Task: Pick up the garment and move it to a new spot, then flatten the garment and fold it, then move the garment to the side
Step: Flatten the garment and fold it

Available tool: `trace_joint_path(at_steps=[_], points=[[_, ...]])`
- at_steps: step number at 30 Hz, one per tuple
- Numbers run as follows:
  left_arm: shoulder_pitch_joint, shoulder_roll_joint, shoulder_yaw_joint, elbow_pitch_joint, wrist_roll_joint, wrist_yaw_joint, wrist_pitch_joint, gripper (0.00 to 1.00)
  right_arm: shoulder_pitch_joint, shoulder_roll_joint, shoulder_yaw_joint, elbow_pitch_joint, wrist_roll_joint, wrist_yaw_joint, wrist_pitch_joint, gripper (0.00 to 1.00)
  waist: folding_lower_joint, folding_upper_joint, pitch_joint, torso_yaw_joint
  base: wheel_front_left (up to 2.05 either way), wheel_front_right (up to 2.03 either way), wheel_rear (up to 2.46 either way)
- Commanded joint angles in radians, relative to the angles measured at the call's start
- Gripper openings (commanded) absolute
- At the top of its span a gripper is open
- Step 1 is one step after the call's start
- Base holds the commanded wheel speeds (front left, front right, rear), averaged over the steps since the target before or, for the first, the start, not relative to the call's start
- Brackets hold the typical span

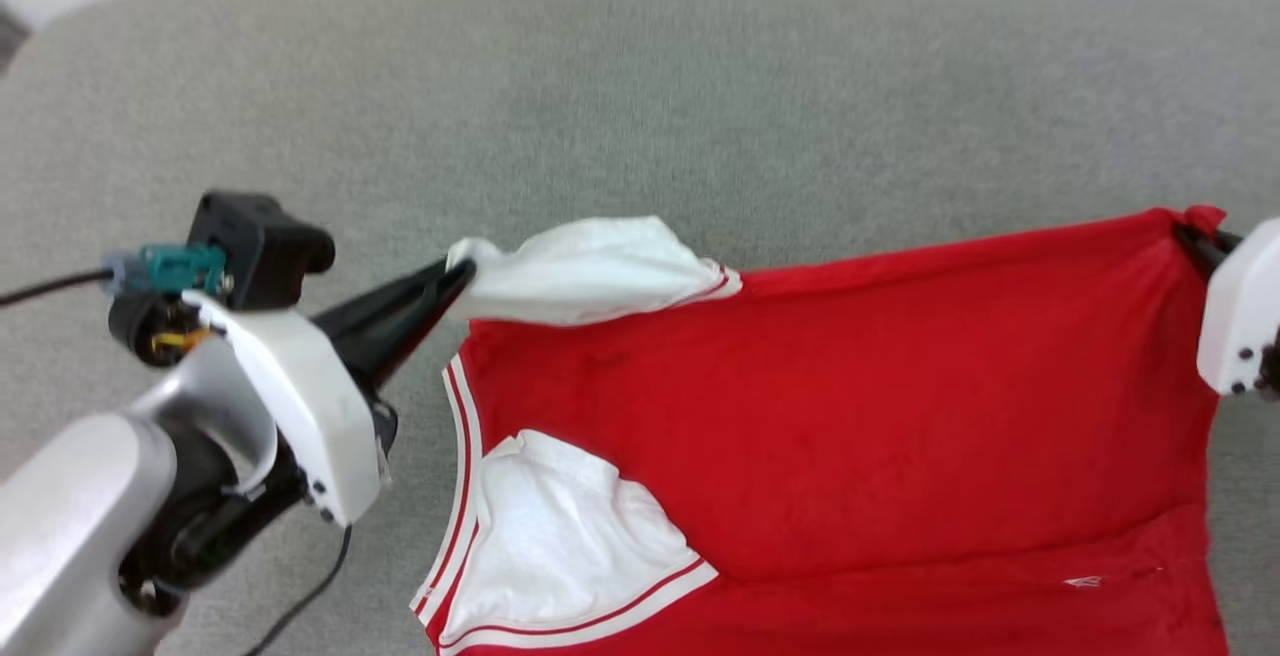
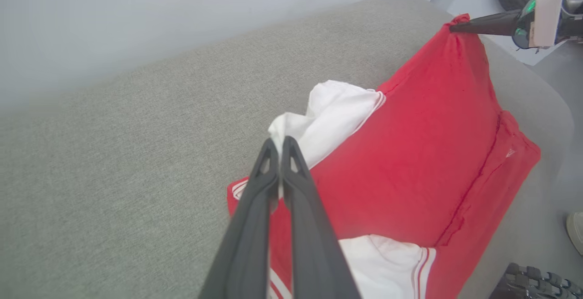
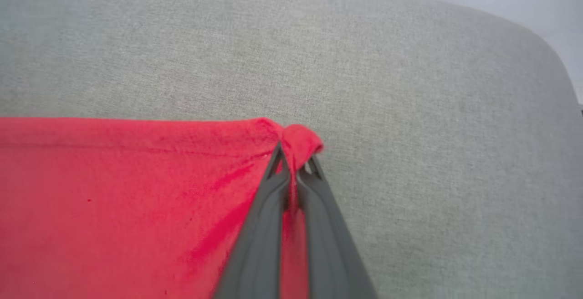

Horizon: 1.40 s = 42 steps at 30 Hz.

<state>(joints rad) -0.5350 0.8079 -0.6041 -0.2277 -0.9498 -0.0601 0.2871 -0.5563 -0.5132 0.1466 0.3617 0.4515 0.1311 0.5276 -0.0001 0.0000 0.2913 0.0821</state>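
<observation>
**Garment clamped at two points; fold step judged in hand**

The left gripper [image 1: 460,273] is closed on the tip of the far white sleeve [image 1: 590,271]. The right gripper [image 1: 1195,239] is closed on a bunched red hem corner [image 3: 298,141]. The garment [image 1: 850,386] is stretched between them along its far edge. The rest is draped on the grey fabric surface [image 1: 640,86], and the near edge is cut off by the frame. The near white sleeve [image 1: 570,536] is lying on the red body, and a crease is seen near the hem.

Step judged: folding, near side already folded over the body. The next move is judged to call for both grippers to be carried over toward the near side and lowered together. Tension should be even, so neither thin pinch is pulled out.
</observation>
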Motion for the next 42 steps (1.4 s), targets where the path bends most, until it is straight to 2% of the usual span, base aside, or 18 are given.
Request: trace_joint_path(at_steps=[1,10,15,19,27,35,40,41,42], points=[[0.020,0.004,0.000,-0.003,-0.005,0.005,-0.007,0.00,0.028,-0.008,-0.006,-0.009,0.008,-0.001,-0.012,0.00,0.0001,0.0000,-0.041,-0.005,0.00,0.00,0.00],[0.213,0.063,-0.021,-0.051,-0.049,0.040,-0.036,0.00,0.309,-0.026,-0.068,-0.163,0.036,-0.001,-0.104,0.00,0.0001,0.0000,-0.141,0.002,0.00,0.00,0.00],[0.307,0.090,-0.050,-0.066,-0.058,0.058,-0.039,0.00,0.441,-0.021,-0.071,-0.222,0.058,-0.001,-0.089,0.00,0.0001,0.0000,-0.155,0.002,0.00,0.00,0.00],[0.365,0.093,-0.080,-0.059,-0.072,0.062,-0.031,0.00,0.505,-0.046,-0.054,-0.239,0.052,-0.001,-0.082,0.00,0.0001,0.0000,-0.156,0.003,0.00,0.00,0.00],[0.403,0.065,-0.155,-0.003,-0.020,0.069,-0.010,0.00,0.554,-0.132,0.050,-0.254,0.012,-0.001,-0.102,0.00,0.0001,0.0000,-0.152,0.002,0.00,0.00,0.00],[0.384,0.015,-0.206,0.075,0.053,0.071,-0.019,0.00,0.553,-0.159,0.113,-0.212,-0.012,-0.001,-0.134,0.00,0.0001,0.0000,-0.147,0.001,0.00,0.00,0.00],[0.376,-0.006,-0.224,0.126,0.082,0.066,-0.031,0.00,0.539,-0.158,0.152,-0.200,0.010,-0.001,-0.143,0.00,0.0001,0.0000,-0.145,-0.001,0.00,0.00,0.00],[0.377,-0.011,-0.227,0.133,0.084,0.065,-0.033,0.00,0.537,-0.159,0.159,-0.201,0.021,-0.001,-0.145,0.02,0.0001,0.0000,-0.146,-0.003,0.00,0.00,0.00],[0.378,-0.015,-0.229,0.141,0.085,0.064,-0.035,0.00,0.536,-0.160,0.163,-0.201,0.032,-0.001,-0.150,0.43,0.0001,0.0000,-0.147,-0.004,0.00,0.00,0.00]])
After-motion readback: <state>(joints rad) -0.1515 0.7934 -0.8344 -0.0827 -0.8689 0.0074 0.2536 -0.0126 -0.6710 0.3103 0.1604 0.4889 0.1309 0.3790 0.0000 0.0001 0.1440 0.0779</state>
